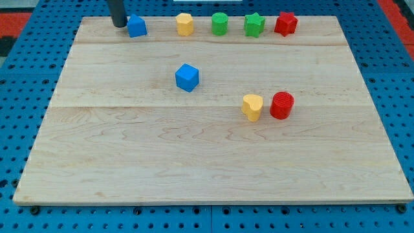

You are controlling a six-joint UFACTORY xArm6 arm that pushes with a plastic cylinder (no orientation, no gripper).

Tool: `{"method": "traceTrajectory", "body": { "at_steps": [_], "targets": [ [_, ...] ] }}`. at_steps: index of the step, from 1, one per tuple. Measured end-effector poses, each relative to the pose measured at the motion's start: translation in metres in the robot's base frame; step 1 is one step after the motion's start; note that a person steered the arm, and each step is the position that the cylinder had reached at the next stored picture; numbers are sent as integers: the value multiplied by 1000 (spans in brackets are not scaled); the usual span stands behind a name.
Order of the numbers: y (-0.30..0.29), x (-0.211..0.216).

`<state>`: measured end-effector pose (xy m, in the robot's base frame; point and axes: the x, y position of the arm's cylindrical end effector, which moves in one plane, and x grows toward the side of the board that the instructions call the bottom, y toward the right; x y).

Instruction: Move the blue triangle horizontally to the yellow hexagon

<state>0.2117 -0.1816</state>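
Scanning from the view's bottom up: near half of the wooden board [194,168] carries nothing, just pale planks with seam lines.

Mid-board: yellow heart-like block [252,107] touching or just beside a red cylinder [282,105] at the view's right of centre; a blue cube [187,77] sits further left and slightly higher.

Top row, left to right: blue triangle [136,26] (shape hard to confirm at this size, reads as a small blue prism), yellow hexagon [185,24], green cylinder [220,23], green star [254,24], red star [285,23].

My tip [119,24] is at the top-left, just beside the blue triangle on its left side, touching or nearly so. No gripper on this rig, just the rod, so nothing to open or close.

Progress, as I judge it: approach done, tip is lined up on the correct side for a rightward push. Push itself is what's left; a visible gap separates triangle and hexagon. Both sit roughly on one row, so a straight horizontal shove should do.

Surroundings: board rests on a blue perforated panel [401,97]; red patches show at the top corners.
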Motion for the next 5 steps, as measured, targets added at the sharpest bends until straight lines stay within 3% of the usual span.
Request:
{"method": "traceTrajectory", "body": {
  "at_steps": [4, 5],
  "targets": [
    [27, 12],
    [2, 15]
  ]
}}
